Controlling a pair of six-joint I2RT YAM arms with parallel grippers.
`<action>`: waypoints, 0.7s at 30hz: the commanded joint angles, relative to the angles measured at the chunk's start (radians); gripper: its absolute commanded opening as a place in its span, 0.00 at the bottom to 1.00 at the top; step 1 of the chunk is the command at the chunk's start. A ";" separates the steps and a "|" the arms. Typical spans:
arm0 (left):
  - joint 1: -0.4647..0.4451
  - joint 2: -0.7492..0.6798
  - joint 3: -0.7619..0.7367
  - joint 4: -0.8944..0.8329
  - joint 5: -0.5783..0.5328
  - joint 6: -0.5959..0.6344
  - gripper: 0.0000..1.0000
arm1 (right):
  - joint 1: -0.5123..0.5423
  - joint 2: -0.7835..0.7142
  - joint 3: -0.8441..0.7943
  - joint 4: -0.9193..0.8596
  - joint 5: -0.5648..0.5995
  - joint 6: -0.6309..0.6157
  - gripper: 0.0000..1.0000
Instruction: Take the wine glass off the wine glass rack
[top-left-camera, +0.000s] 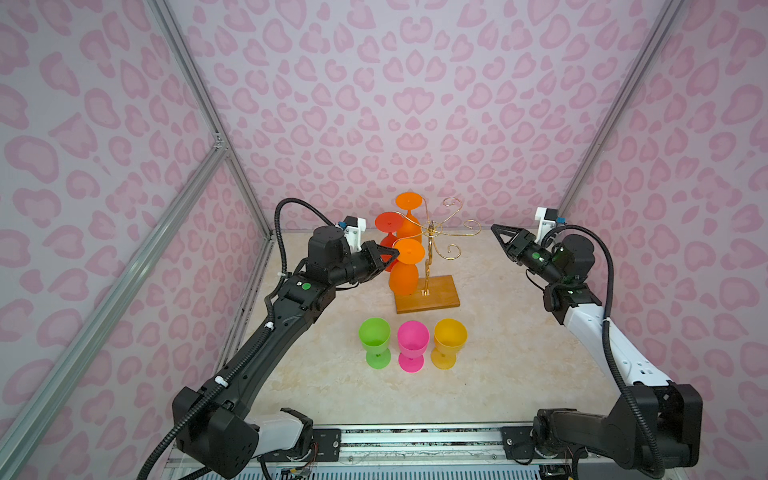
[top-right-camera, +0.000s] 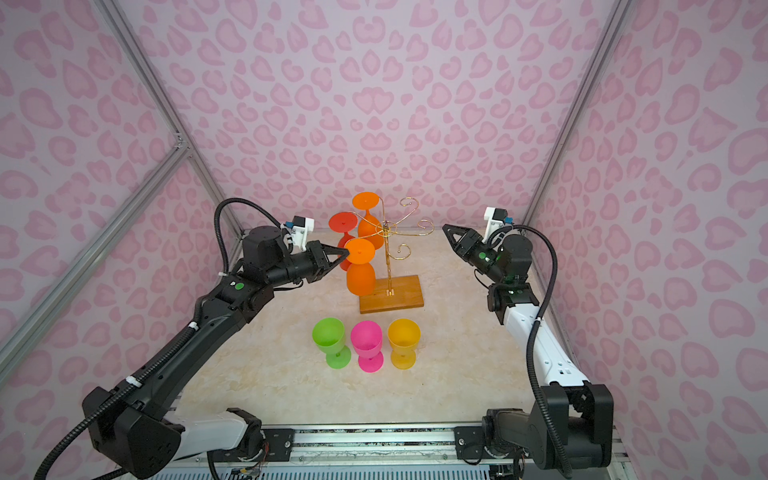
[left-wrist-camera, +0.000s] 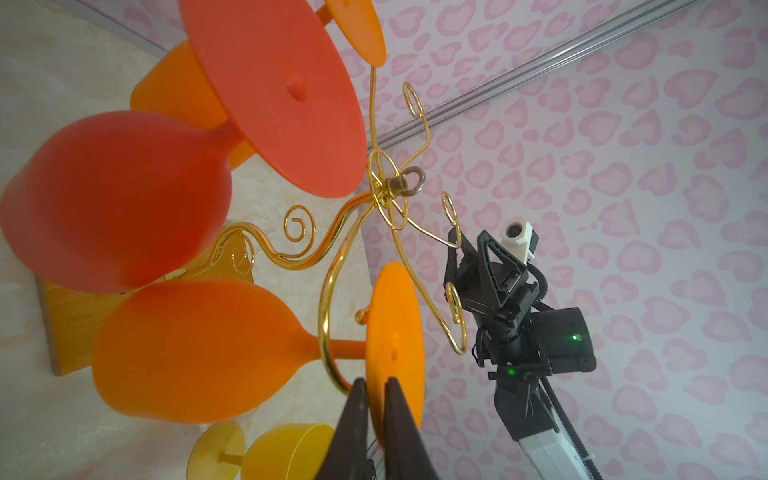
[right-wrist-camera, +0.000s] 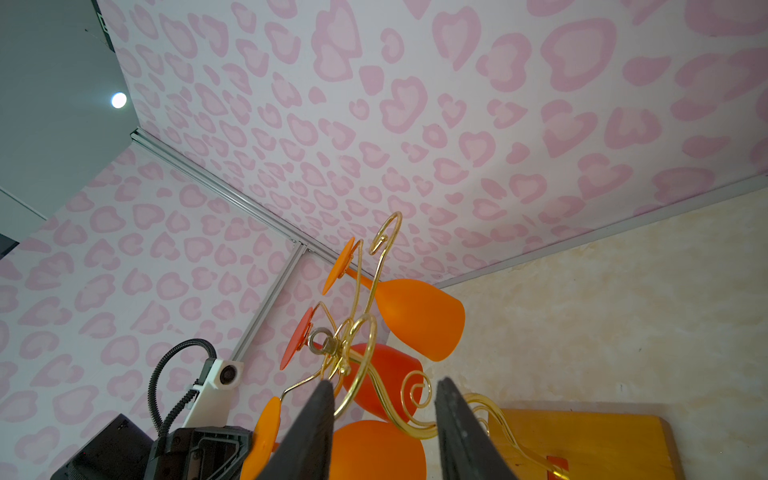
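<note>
Left wrist view: my left gripper (left-wrist-camera: 375, 382) looks clamped on the foot of the orange wine glass (left-wrist-camera: 199, 349), which hangs on the wine glass rack (left-wrist-camera: 388, 191); right gripper (right-wrist-camera: 385, 382) gapes empty, right of rack.

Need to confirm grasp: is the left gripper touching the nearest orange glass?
Touching. In the left wrist view the left gripper pinches the nearest orange glass by its foot, jaws against both faces.

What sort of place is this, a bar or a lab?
Probably a robot test cell, not a bar: two robot arms on a metal rail, pink patterned walls in aluminium framing, coloured goblets staged beside a wine glass rack.
</note>
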 joint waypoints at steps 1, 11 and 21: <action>0.001 -0.020 -0.011 0.057 -0.009 -0.023 0.11 | 0.001 0.005 -0.009 0.042 -0.011 0.002 0.41; 0.003 -0.038 -0.030 0.092 -0.005 -0.064 0.06 | 0.000 0.002 -0.013 0.044 -0.013 0.004 0.41; 0.010 -0.045 -0.068 0.157 0.025 -0.126 0.03 | -0.001 -0.001 -0.017 0.045 -0.014 0.005 0.41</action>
